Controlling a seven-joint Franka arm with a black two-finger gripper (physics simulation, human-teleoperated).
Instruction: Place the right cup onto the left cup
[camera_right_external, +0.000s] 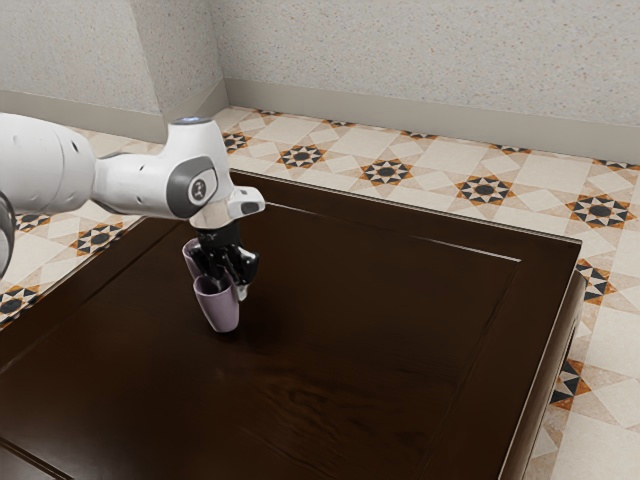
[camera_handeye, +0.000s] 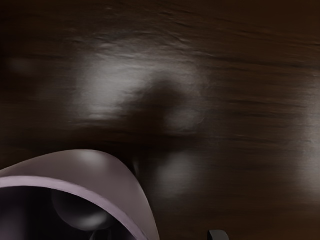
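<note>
Gripper (camera_right_external: 228, 287) open astride the rim of a pale purple cup (camera_right_external: 218, 312).
The jaws stand wide apart, one dipping inside this cup and the other outside its wall, with nothing grasped between them. The cup sits right under the gripper at the dark table (camera_right_external: 370, 350); the other cup (camera_right_external: 189, 257) is just beside the gripper, partly hidden behind it in the exterior view.

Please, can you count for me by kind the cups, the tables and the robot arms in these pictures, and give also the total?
Pale purple, tapered cups: 2
Dark brown wooden table: 1
White robot arm: 1
Total: 4
</note>
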